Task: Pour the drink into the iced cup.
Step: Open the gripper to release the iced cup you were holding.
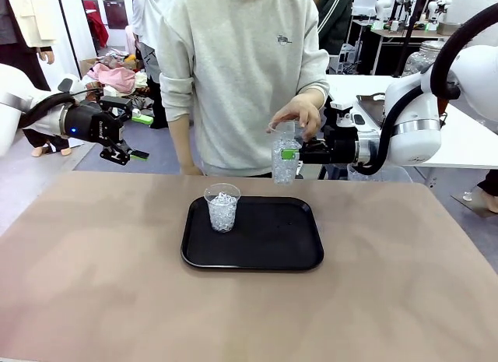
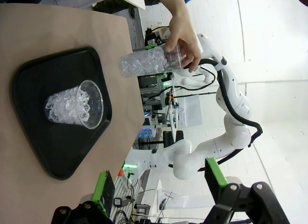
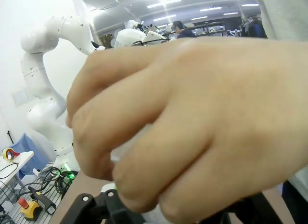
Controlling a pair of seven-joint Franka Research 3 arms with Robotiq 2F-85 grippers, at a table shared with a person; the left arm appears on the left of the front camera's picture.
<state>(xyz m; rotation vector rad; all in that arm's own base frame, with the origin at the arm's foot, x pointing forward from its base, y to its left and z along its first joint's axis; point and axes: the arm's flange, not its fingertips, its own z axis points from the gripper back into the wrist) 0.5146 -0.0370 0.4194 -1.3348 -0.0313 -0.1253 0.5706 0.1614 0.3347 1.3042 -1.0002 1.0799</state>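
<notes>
A black tray (image 1: 272, 241) sits in the middle of the table (image 1: 93, 284), a little toward the far edge. One iced cup (image 1: 222, 208) stands upright near the tray's far left corner, which I take to be a flat, steady spot for filling. A second cup (image 1: 285, 156), also packed with ice, hangs in the air above the table's far edge. The right gripper (image 1: 289, 154) pinches it at the side with a green pad against the plastic, while the person's hand (image 1: 299, 113) caps its rim from above. That looks to me like a handover, though I cannot tell which way it goes. The left gripper (image 1: 128, 138) hovers off the far left corner with its jaws spread wide and nothing between them, probably kept clear of the exchange. The left wrist view shows both cups at once and makes plain how far apart the pads (image 2: 103, 185) stand. The right wrist view gives little beyond the hand (image 3: 192, 127) pressed close to the lens. What looks like a glass jar (image 1: 424, 60) stands on the white table behind the right arm, too small for me to judge whether it holds the drink.
</notes>
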